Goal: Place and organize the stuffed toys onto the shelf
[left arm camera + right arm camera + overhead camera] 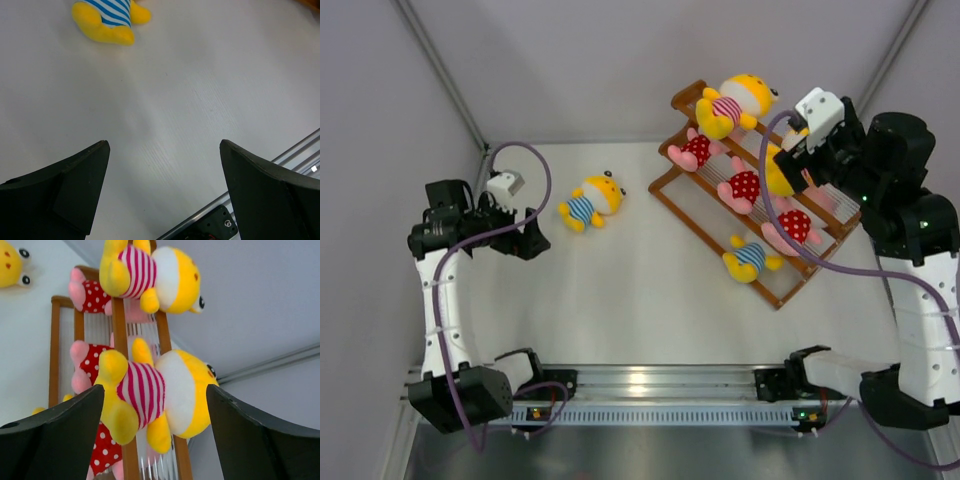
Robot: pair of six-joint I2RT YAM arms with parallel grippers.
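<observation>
Both arms' jaws gape over the white table, pale walls around.

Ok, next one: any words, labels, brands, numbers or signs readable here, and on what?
None can be read in any view.
The stuffed toys show only stripes and dots, no lettering.
The shelf is plain wood.
The arms and the base rail show no legible marking; the small lit spots on the rail are too small to read as anything.
</observation>
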